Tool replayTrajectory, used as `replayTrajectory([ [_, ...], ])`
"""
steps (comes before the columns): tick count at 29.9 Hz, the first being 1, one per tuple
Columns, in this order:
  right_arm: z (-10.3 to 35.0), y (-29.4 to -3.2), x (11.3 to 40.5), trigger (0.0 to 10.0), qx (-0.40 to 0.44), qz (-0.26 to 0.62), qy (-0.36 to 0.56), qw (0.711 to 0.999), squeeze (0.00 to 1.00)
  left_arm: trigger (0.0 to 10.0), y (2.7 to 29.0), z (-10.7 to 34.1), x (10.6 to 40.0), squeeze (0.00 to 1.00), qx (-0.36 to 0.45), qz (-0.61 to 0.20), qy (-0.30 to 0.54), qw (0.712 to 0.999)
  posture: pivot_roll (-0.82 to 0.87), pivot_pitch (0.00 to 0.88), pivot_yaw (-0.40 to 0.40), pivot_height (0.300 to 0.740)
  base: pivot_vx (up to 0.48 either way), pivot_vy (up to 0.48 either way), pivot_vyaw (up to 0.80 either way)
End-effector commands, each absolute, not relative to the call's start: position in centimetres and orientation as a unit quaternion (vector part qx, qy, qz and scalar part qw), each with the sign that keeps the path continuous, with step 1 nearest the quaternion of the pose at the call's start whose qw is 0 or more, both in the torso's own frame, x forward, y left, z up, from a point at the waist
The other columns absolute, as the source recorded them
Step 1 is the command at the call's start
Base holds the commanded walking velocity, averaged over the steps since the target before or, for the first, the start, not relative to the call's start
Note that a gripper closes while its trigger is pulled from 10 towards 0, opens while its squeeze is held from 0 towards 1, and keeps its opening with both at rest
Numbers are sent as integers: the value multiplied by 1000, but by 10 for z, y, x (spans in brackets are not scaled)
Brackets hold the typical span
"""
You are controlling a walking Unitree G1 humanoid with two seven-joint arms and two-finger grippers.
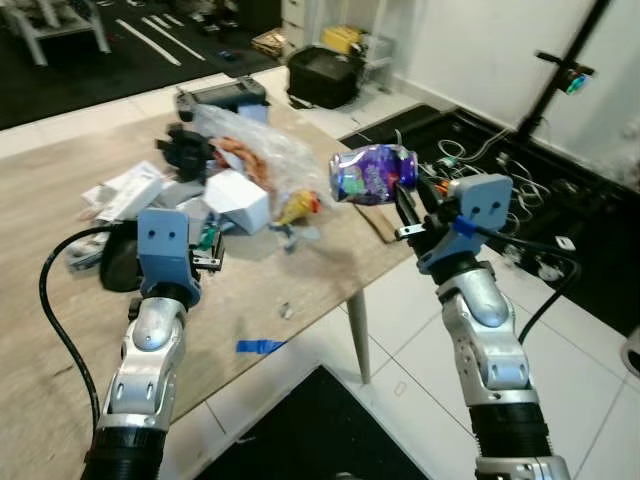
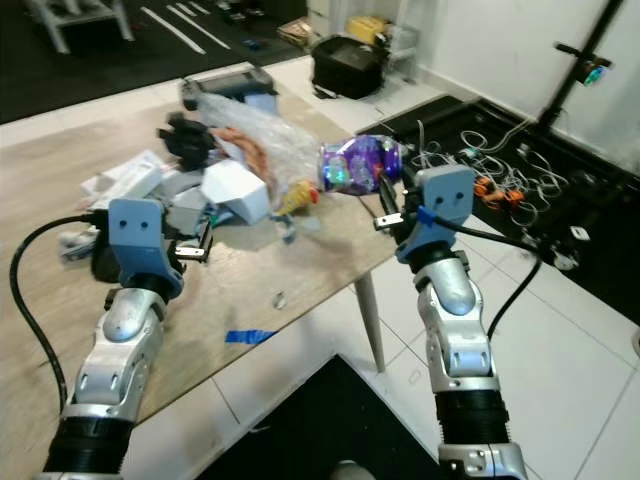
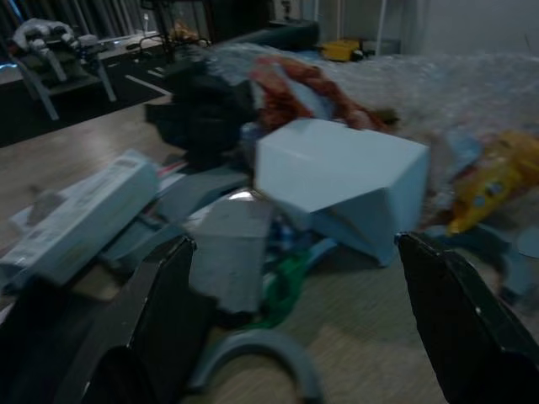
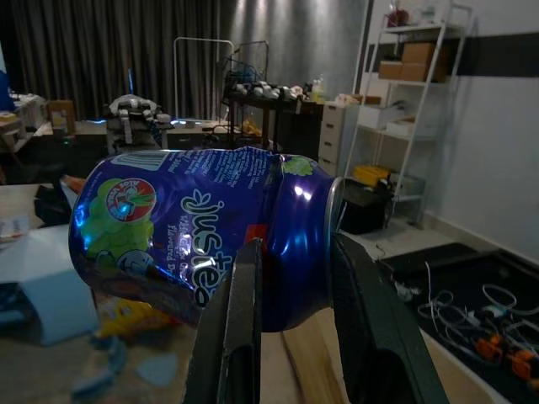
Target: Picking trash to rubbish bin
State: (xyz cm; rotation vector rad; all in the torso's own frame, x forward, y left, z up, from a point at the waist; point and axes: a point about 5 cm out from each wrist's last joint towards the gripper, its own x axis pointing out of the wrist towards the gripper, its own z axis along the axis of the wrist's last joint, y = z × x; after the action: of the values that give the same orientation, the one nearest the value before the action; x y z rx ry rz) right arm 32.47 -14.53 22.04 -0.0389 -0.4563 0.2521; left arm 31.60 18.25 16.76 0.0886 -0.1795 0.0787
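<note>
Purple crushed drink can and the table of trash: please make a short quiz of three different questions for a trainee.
1. True or false: the right gripper is shut on the purple crushed drink can.
2. Which state has the left gripper? A open above the wooden table; B shut on a bottle.
3. Fill in: the white folded cardboard box lies in the trash pile on the ____.

Key: 1 true; 2 A; 3 table.
</note>
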Motion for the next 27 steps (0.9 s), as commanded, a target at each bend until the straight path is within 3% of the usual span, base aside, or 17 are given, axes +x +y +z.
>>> replayTrajectory([
  [1, 219, -145, 323, 10000, -22, 123, -225, 966, 0, 10000, 182, 165, 315, 0, 44, 38, -88, 994, -62, 97, -3, 740, 0, 0, -800],
  [27, 200, -153, 324, 10000, 5, 78, -191, 978, 0, 10000, 180, 171, 317, 0, 58, 22, -91, 994, -31, 105, 1, 740, 0, 0, -800],
])
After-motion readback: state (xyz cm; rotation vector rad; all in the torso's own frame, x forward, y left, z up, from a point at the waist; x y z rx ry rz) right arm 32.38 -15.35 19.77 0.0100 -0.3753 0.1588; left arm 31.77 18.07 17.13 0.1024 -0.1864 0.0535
